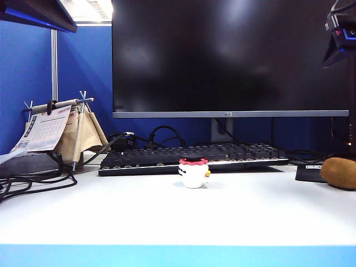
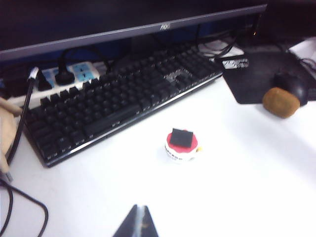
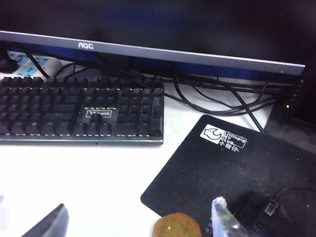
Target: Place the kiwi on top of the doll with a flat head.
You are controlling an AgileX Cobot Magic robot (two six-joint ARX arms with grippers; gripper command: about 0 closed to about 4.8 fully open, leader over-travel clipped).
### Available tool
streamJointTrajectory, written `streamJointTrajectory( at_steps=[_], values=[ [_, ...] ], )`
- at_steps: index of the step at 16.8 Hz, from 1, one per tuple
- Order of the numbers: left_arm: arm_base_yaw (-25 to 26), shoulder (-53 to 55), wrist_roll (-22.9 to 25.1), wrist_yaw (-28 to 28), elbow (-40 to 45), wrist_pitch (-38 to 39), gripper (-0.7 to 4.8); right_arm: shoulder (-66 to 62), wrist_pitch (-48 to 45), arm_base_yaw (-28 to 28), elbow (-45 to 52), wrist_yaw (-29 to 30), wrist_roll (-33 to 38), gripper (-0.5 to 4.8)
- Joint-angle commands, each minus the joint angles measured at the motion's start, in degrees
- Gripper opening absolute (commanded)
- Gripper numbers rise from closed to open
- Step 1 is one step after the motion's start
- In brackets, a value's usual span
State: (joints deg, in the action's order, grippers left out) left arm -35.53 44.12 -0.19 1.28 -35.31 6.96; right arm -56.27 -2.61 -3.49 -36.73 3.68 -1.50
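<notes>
- Your kiwi (image 1: 339,173) lies at the desk's (image 1: 167,217) right edge, touching the mouse pad (image 3: 237,173);
- your right gripper (image 3: 140,222) is high above it, fingers apart;
- left gripper's (image 2: 137,224) fingers: shut;
- the doll (image 1: 193,173) stands mid-desk, before the keyboard (image 1: 189,157).

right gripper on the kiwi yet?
Apart. In the right wrist view the right gripper is open, its fingers high above the kiwi, with bare table and mouse pad showing between.

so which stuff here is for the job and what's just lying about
For the job: kiwi, doll, right gripper open, high above the kiwi.
Lying about: keyboard, monitor, mouse pad, mouse, calendar, cables.
</notes>
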Motion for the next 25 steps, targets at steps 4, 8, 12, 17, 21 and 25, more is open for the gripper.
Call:
streamJointTrajectory(
  at_steps=[4, 8, 12, 17, 21, 25],
  values=[
    [0.0, 1.97, -4.5, -2.45, -0.35, 12.31, -0.04, 0.09, -0.11, -0.09, -0.2, 0.11, -0.02, 3.75],
    [0.0, 4.46, -3.19, -2.36, -0.35, 6.27, -0.04, 0.02, 0.96, -0.09, -0.17, 0.28, 0.0, 3.75],
    [-0.02, 8.31, -3.04, -2.47, -0.37, 3.56, -0.04, -7.06, 1.05, -0.07, -0.72, 1.38, 1.44, 3.73],
    [-0.02, 8.59, -3.23, -2.64, -0.37, 5.03, -0.04, -27.82, 9.2, 2.73, -15.98, 2.47, -3.54, 4.05],
    [-0.07, 8.59, -2.75, -2.6, -0.37, 6.67, -0.04, -35.91, 20.83, 6.64, -26.14, 5.53, -6.01, 4.32],
    [-0.07, 8.59, 0.22, -2.6, -0.37, 6.69, -0.04, -36.87, 22.45, 6.49, -26.12, 5.66, -6.29, 4.32]
  ],
)
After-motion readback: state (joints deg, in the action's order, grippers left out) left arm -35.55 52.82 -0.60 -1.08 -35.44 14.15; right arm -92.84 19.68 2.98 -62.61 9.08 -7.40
